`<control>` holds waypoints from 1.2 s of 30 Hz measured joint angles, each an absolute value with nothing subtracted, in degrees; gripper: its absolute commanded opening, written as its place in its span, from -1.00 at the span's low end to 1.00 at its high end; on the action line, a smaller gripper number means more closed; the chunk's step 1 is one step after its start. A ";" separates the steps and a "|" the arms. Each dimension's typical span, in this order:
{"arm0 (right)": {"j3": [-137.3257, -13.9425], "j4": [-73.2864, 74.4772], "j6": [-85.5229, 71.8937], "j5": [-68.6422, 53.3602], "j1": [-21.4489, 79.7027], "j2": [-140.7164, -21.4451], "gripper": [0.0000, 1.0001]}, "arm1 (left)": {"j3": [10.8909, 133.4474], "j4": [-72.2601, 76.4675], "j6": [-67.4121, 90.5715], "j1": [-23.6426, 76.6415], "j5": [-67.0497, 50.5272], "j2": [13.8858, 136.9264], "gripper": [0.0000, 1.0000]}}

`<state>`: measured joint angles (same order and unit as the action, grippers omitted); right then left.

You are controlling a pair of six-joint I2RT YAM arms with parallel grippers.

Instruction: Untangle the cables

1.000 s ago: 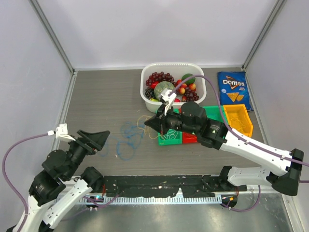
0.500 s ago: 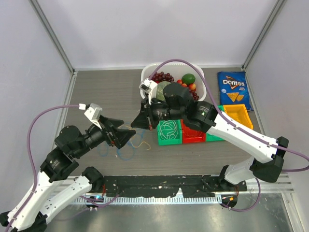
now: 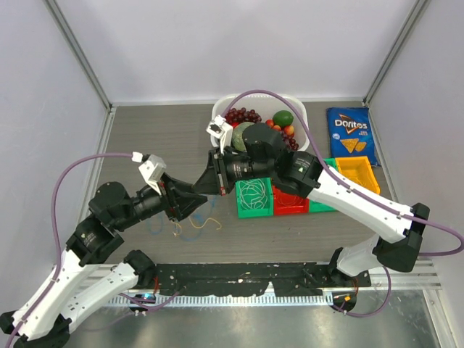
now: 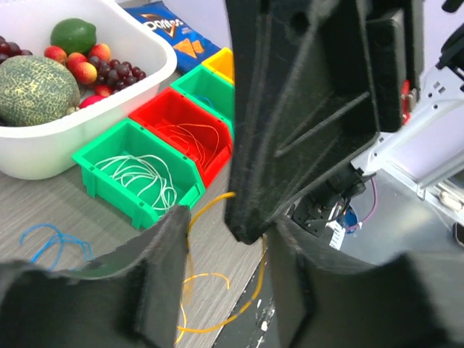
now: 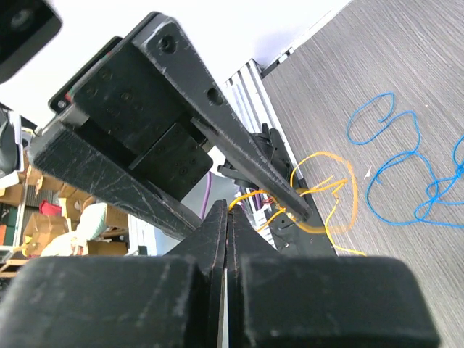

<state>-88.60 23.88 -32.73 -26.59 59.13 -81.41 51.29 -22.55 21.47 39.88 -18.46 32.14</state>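
My right gripper (image 3: pixel 202 188) is shut on the orange cable (image 5: pixel 339 190), pinching a strand at its tips (image 5: pixel 227 206) and holding it above the table. The rest of the orange cable trails in loose loops on the wood (image 3: pixel 209 222) (image 4: pixel 210 319). My left gripper (image 3: pixel 190 201) is open, its two fingers standing either side of the right gripper's tip (image 4: pixel 230 223), with orange strands running past both fingers. The blue cable (image 3: pixel 190 233) (image 5: pixel 395 163) lies looped on the table beside them. White cables lie in a green bin (image 4: pixel 138 174).
A white basin (image 3: pixel 217 134) of fruit stands at the back. A row of bins, green (image 3: pixel 254 211), red (image 3: pixel 290 210) and yellow (image 3: pixel 357 177), sits right of the grippers. A Doritos bag (image 3: pixel 349 134) lies at the back right.
My left gripper has come forward and right until it brackets the right gripper's tip. The right gripper has swung left from the bins with the orange cable.
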 measured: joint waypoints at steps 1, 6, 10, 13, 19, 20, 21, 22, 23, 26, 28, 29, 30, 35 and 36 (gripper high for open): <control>-88.60 23.81 -33.15 -26.09 59.13 -81.54 -0.99 | 51.29 -22.52 21.43 39.88 -18.70 32.36 -0.41; -88.36 23.33 -34.61 -23.31 58.67 -81.62 -0.91 | 51.33 -22.46 21.02 39.90 -19.18 33.78 -1.00; -87.48 22.57 -34.15 -20.18 58.61 -81.03 0.05 | 51.33 -22.65 21.61 39.83 -18.46 34.22 -1.00; -86.08 23.14 -31.05 -14.13 58.81 -79.11 0.33 | 50.92 -22.48 24.01 39.86 -16.43 33.06 -1.00; -73.12 22.11 -21.71 -1.39 58.70 -68.75 0.48 | 50.04 -24.97 37.28 39.86 -2.00 27.44 -1.00; -71.33 21.82 -20.27 -0.43 58.81 -67.77 0.48 | 50.39 -26.00 39.48 39.86 0.49 26.89 -1.00; -70.02 21.26 -18.72 0.95 59.61 -67.44 0.48 | 50.92 -27.33 42.26 39.86 3.25 26.63 -1.00; -69.34 20.62 -17.12 2.46 61.12 -67.66 0.46 | 51.57 -28.82 45.50 39.86 6.46 26.59 -1.00; -69.25 20.10 -15.66 4.45 63.40 -68.75 0.45 | 51.83 -29.63 47.18 39.83 8.21 26.63 -0.99; -71.26 18.31 -12.16 8.82 71.46 -74.54 0.44 | 52.77 -32.71 51.96 39.83 12.97 27.14 -1.00; -72.77 17.17 -10.74 10.55 75.00 -78.32 0.44 | 54.26 -35.35 54.04 39.83 15.73 28.21 -1.00; -73.23 16.62 -10.15 11.33 76.36 -79.88 0.44 | 55.20 -36.62 55.00 39.83 16.97 28.95 -0.99; -73.67 16.36 -9.58 12.03 77.19 -81.06 0.44 | 56.21 -37.89 55.57 39.83 17.98 29.69 -1.00; -78.32 15.14 -8.51 16.19 78.37 -84.77 0.26 | 58.65 -41.01 58.67 39.83 21.15 31.66 -1.00; -79.72 14.35 -8.54 17.72 78.52 -85.56 0.26 | 58.72 -41.69 59.66 39.83 21.82 31.70 -1.00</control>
<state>-79.72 14.35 -8.54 17.72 78.52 -85.56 58.72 -41.69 59.66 39.83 21.82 31.70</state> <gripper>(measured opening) 0.653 0.012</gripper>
